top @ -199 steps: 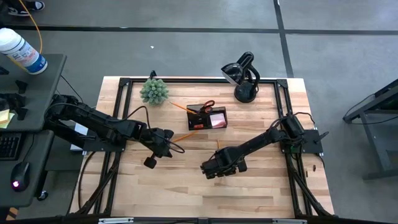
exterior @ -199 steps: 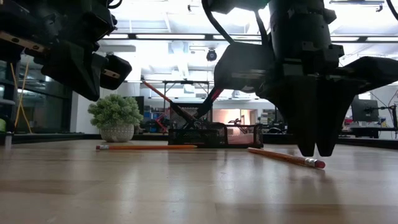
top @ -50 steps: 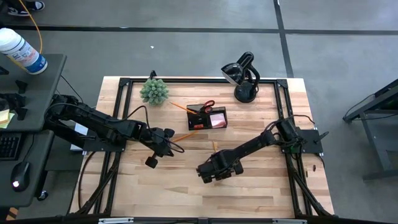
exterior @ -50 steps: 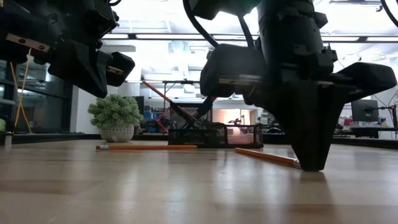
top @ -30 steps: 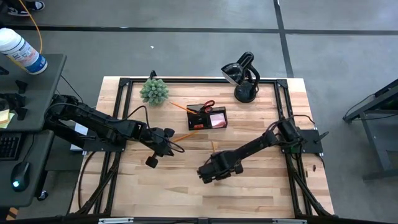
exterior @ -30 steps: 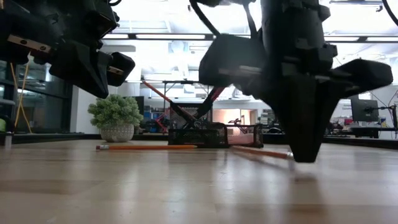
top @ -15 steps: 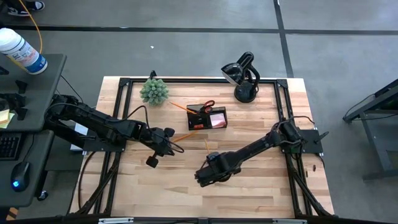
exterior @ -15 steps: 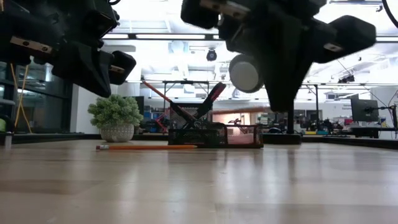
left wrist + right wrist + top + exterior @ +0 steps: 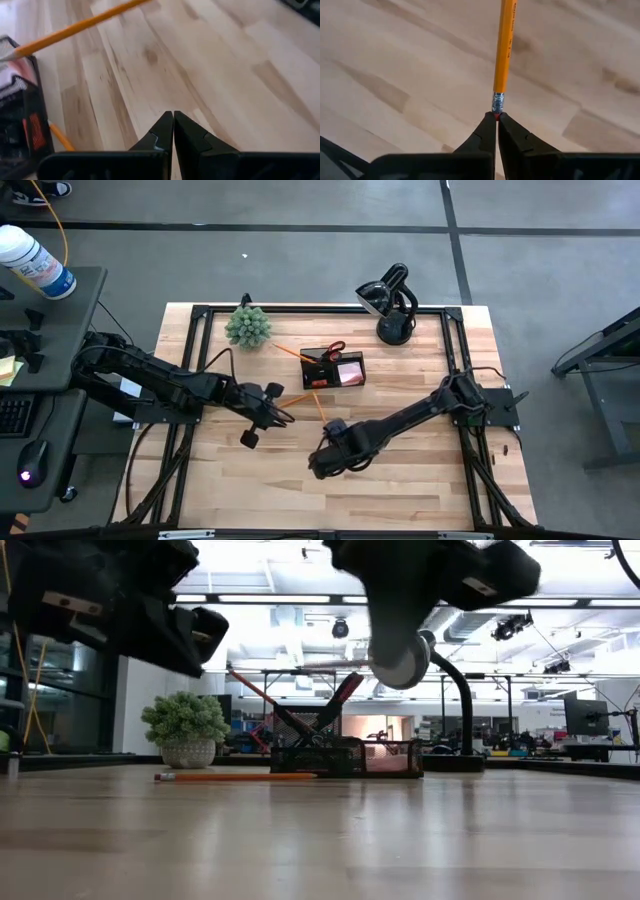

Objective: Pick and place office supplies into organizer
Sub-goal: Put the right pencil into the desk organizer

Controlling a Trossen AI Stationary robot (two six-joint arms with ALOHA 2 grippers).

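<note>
Where overhead blurs — wrist shows pencil [image 9: 502, 55] pinched.

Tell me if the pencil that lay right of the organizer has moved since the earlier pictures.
Yes. The right gripper holds the pencil by its eraser end, lifted off the table; it now points at the organizer from farther left.

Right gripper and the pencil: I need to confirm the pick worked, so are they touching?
Touching. In the right wrist view, the right gripper is shut on the eraser end of the pencil, which sticks straight out from between the fingertips, above the table.
</note>
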